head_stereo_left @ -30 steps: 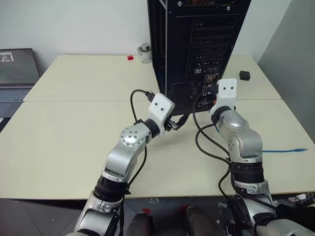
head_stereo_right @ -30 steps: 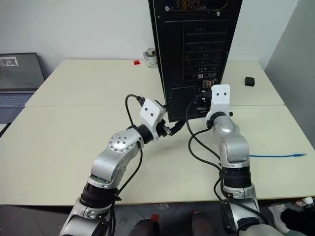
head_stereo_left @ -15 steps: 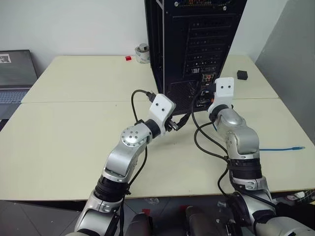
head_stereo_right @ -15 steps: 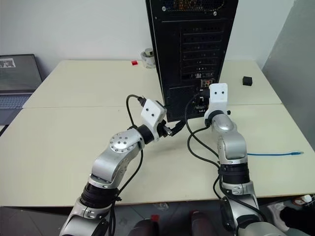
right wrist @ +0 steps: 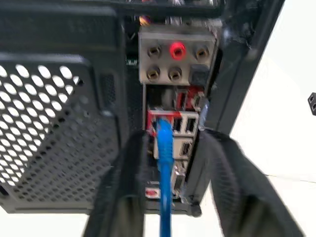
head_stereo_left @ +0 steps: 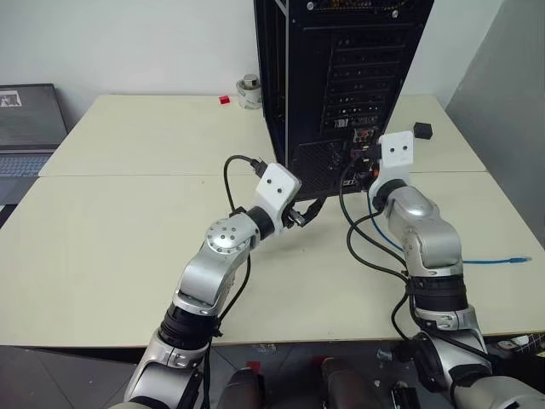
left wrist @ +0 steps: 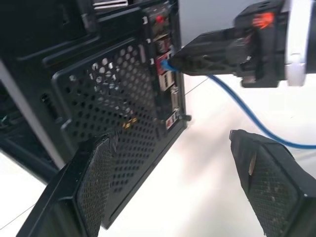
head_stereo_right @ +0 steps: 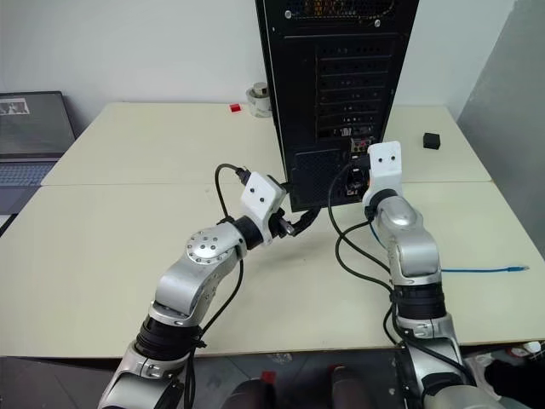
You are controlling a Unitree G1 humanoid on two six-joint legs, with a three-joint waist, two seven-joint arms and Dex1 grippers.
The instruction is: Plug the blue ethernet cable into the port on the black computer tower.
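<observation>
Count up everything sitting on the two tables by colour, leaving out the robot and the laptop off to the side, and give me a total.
Black: 2, the black computer tower and a small black block.
Blue: 1, the blue ethernet cable.
Red: 1, a small red block.
White-grey: 1, a tape roll.
Total: 5

The black computer tower (head_stereo_left: 341, 77) stood on the table (head_stereo_left: 111, 230). Both arms reached toward its back — the far end of the blue ethernet cable (head_stereo_left: 485, 259) lay off to the right.
</observation>
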